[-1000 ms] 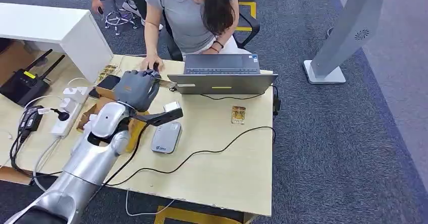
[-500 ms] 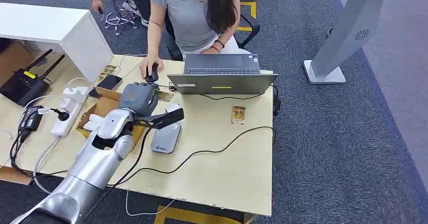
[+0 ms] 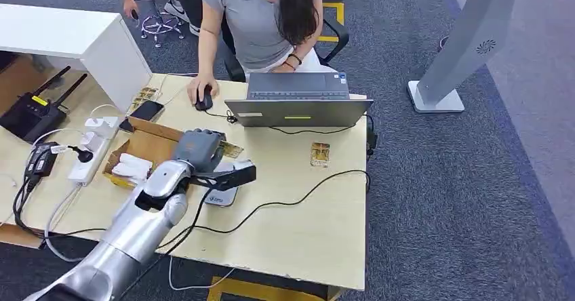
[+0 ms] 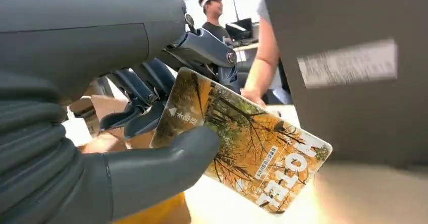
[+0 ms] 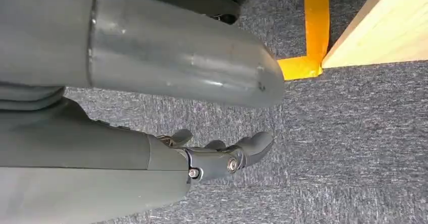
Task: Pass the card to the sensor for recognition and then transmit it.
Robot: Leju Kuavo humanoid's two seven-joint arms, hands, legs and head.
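My left hand (image 3: 198, 150) pinches a yellow-orange card (image 3: 231, 150) printed with autumn trees and holds it low over the desk. The left wrist view shows the card (image 4: 242, 148) between the thumb (image 4: 161, 163) and the darker fingers (image 4: 139, 108), with the laptop's dark back close behind it. The grey rounded sensor (image 3: 224, 195) lies on the wooden desk (image 3: 298, 226), just under my wrist and partly hidden by it. My right hand (image 5: 222, 158) hangs over the carpet beside the desk, holding nothing, its fingers loosely apart.
A person sits behind the open laptop (image 3: 298, 101) with a hand on a mouse (image 3: 203, 99). A second card (image 3: 320, 154) lies right of the sensor. An open cardboard box (image 3: 146, 145), a phone (image 3: 142, 110), a power strip (image 3: 91, 148) and cables crowd the left.
My left hand has lowered the card toward the desk, with only a slight shift sideways. The person's hand has stayed at the mouse.
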